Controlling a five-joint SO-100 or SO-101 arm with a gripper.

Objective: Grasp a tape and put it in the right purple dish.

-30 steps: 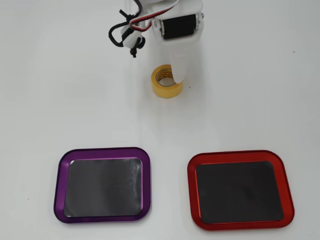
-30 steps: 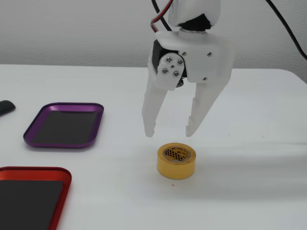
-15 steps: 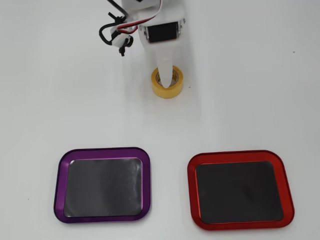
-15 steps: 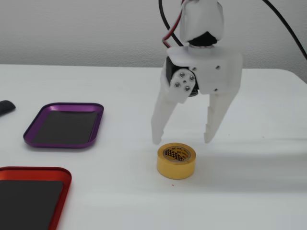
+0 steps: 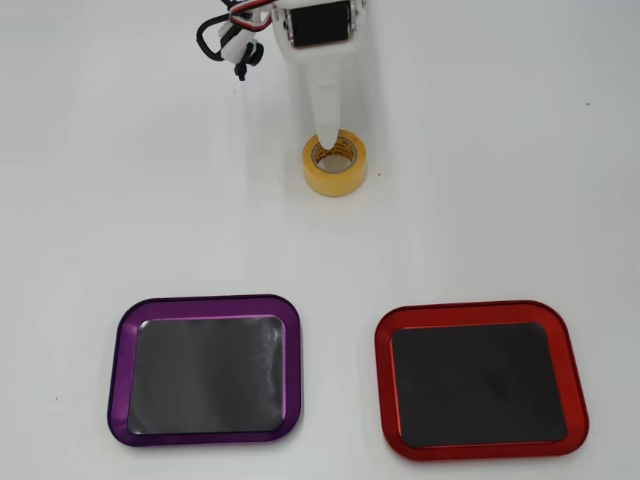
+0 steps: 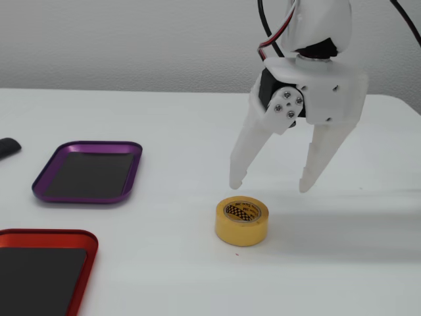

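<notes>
The yellow tape roll [image 5: 336,166] lies flat on the white table, also seen in the fixed view [image 6: 241,220]. My white gripper [image 6: 270,183] hangs open a little above and behind the roll, its two fingers spread wider than the roll. In the overhead view the gripper [image 5: 327,140] reaches down over the roll's far edge and one finger tip overlaps the core hole. The purple dish [image 5: 120,345] lies at the lower left of the overhead view and at the left in the fixed view [image 6: 46,174]. It holds nothing.
A red-rimmed tray [image 5: 480,312] of the same shape lies at the lower right of the overhead view and at the lower left corner of the fixed view [image 6: 49,235]. A dark object [image 6: 8,147] sits at the fixed view's left edge. Cables [image 5: 222,32] hang by the arm.
</notes>
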